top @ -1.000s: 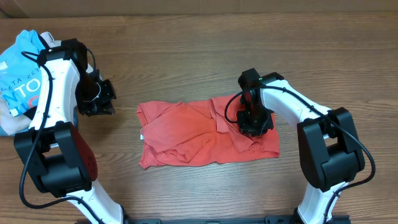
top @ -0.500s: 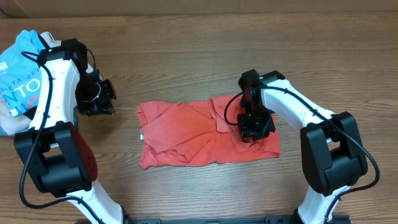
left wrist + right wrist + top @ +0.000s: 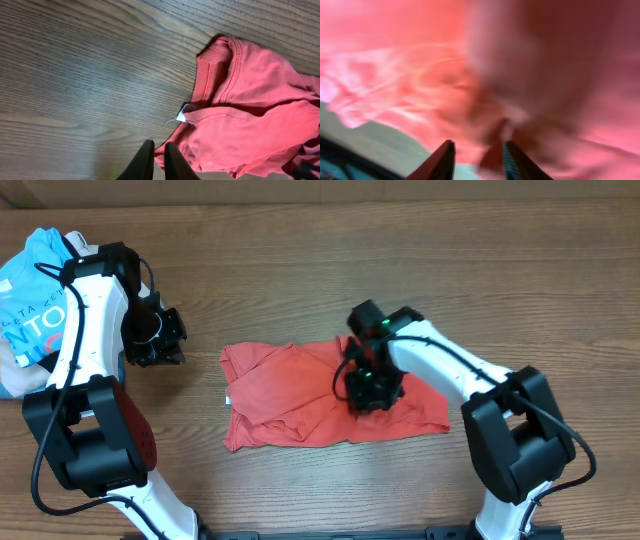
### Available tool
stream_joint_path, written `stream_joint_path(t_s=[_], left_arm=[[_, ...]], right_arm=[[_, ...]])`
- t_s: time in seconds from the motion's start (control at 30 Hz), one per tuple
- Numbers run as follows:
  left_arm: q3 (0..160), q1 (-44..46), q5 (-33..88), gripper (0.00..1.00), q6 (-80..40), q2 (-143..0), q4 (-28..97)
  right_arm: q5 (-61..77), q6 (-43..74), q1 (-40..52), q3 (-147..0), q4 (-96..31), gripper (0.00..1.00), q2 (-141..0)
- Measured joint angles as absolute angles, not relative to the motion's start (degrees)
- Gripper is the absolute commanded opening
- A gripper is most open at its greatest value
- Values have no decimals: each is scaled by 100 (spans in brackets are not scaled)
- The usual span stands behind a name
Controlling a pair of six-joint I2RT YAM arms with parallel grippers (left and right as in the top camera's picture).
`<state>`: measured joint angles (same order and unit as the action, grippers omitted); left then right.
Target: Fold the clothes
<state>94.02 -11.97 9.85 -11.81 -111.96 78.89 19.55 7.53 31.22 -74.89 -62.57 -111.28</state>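
Right gripper (image 3: 372, 395) sits mid T-shirt (image 3: 285, 395), grasp blurred, we cannot tell; left gripper (image 3: 159, 147), clenched, hangs off its nine o'clock edge, table (image 3: 200, 385) between.

The only readable print is on the light-blue T-shirt (image 3: 25, 280) at the table's (image 3: 300, 240) left edge: large white letters "NTO", cut off, under a smaller white line too small to read. The small white tag (image 3: 182, 117) on the coral-red T-shirt (image 3: 250, 100) shows nothing legible.
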Motion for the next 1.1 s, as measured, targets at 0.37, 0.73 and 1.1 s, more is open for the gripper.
stream_joint_path(t_s=[0.37,0.73,1.1], left_arm=[[9402,-1197,985,12,-1160,-11196,7889],[9402,-1197,985,12,-1160,-11196,7889],[9402,-1197,985,12,-1160,-11196,7889]], right_arm=[[1946,812,3330,-7502,-6469,27,-11126],[1157,1004,3118,-7714,-6947,35,-10624],[1048,1046,3304,-7216,-6488,45,-10624]])
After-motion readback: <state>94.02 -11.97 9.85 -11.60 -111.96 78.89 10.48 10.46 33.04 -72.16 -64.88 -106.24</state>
